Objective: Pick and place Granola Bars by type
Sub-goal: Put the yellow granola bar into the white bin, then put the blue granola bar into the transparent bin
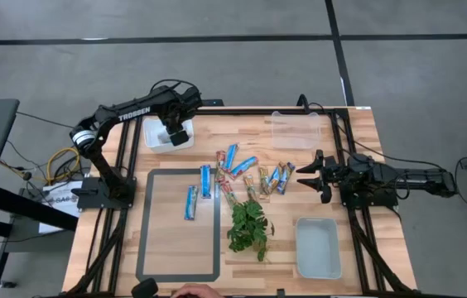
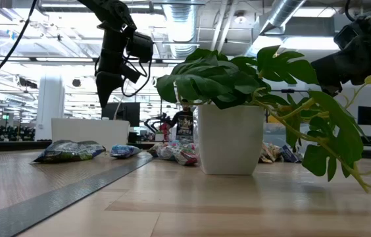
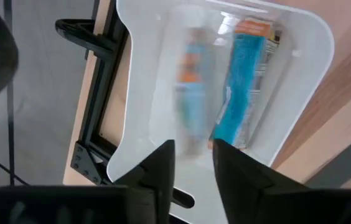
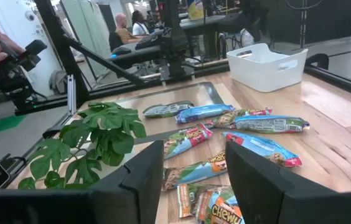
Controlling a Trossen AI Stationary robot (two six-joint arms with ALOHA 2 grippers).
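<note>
Several shiny bars (image 1: 254,174) lie in a loose cluster on the table's middle, blue, tan and red ones mixed (image 4: 238,121). Two blue bars (image 1: 198,190) rest flat on the grey-framed mat (image 1: 178,273). My left gripper (image 3: 194,165) hangs open above the white bin (image 1: 155,136) at the far left. In that bin lie a bright blue bar (image 3: 244,93) and a blurred blue-and-orange bar (image 3: 191,93). My right gripper (image 4: 194,177) is open and level at the table's right side (image 1: 310,175), pointing at the cluster without touching it.
A leafy green plant (image 1: 248,228) in a white pot (image 2: 231,141) stands near the middle, just on the near side of the cluster. A clear bin (image 1: 294,130) sits at the far edge and a pale bin (image 1: 318,247) near right. A person's hand (image 1: 192,291) shows at the near edge.
</note>
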